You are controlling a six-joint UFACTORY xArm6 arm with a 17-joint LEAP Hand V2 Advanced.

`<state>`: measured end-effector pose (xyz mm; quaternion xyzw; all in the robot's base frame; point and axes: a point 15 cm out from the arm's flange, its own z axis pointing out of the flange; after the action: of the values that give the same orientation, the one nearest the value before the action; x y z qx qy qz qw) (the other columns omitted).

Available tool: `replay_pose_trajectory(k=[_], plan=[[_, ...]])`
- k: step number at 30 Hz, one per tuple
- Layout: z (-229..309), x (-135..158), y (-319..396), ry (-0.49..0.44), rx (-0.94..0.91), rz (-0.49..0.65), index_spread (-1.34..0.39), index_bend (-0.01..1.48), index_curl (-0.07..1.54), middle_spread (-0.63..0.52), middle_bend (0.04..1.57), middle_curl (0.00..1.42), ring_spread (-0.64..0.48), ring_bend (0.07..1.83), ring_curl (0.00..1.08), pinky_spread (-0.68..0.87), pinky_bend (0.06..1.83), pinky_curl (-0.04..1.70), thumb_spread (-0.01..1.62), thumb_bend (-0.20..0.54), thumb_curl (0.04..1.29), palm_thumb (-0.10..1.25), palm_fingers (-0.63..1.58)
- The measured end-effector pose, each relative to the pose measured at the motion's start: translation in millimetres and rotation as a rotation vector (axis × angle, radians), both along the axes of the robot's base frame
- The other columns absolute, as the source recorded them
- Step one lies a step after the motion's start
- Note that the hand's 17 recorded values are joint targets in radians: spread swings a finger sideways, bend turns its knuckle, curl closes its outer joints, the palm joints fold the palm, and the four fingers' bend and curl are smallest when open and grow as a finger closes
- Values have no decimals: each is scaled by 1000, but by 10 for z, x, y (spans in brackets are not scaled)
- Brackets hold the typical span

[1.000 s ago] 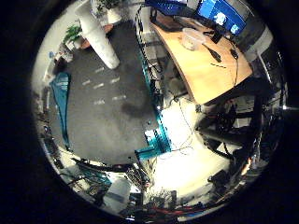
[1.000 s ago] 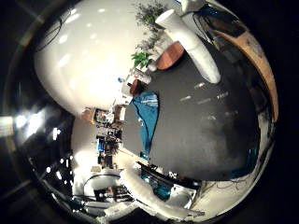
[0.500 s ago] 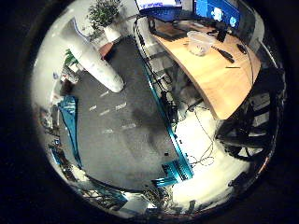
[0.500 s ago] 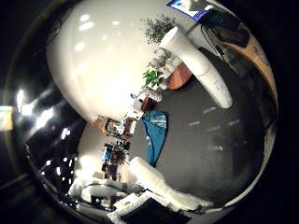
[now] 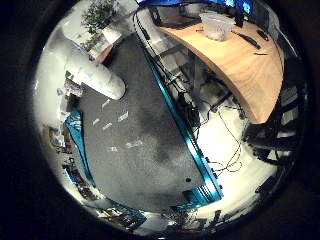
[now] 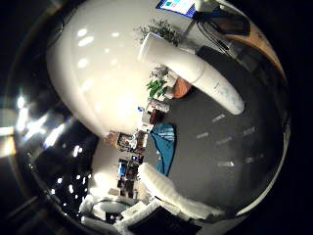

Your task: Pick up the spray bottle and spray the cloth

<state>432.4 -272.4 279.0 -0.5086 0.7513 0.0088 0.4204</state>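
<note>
My right hand (image 6: 196, 73) hangs high over a dark grey mat (image 5: 140, 130). The thumb side palm view shows the white spray bottle and one white finger stretched out straight with the mat and other things between them. The little finger side palm view shows the white spray bottle standing on the mat. A teal-blue shape (image 6: 161, 147) lies at the mat's edge; I cannot tell whether it is the cloth. The hand holds nothing.
A teal rim (image 5: 185, 140) runs along the mat's side. Small pale marks (image 5: 110, 120) dot the mat. Beside it stands a wooden desk (image 5: 245, 75) with a clear tub (image 5: 215, 22) and monitors. A potted plant (image 5: 98, 15) stands beyond the mat.
Both pictures have shifted and turned, so the hand has moved over the mat. The finger stays straight. Nothing on the mat has visibly moved.
</note>
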Motion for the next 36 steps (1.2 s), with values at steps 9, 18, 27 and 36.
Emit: replay_pose_trajectory(k=[9,18,27,36], plan=[[47,191,-243,-19,-13,-5,-109,153,262,196,200,335,176,264,268,298,314,321,1007,-26,266,396,91],[29,489,-256,-19,-9,21,-109,152,261,196,202,336,175,273,269,297,320,325,1004,-27,267,389,88],[-27,739,-11,-29,17,67,-114,153,263,195,207,339,174,277,267,303,322,325,1008,-28,267,371,94],[15,967,141,-70,43,88,-119,141,252,176,204,341,146,329,277,280,350,325,1016,-26,266,357,129]])
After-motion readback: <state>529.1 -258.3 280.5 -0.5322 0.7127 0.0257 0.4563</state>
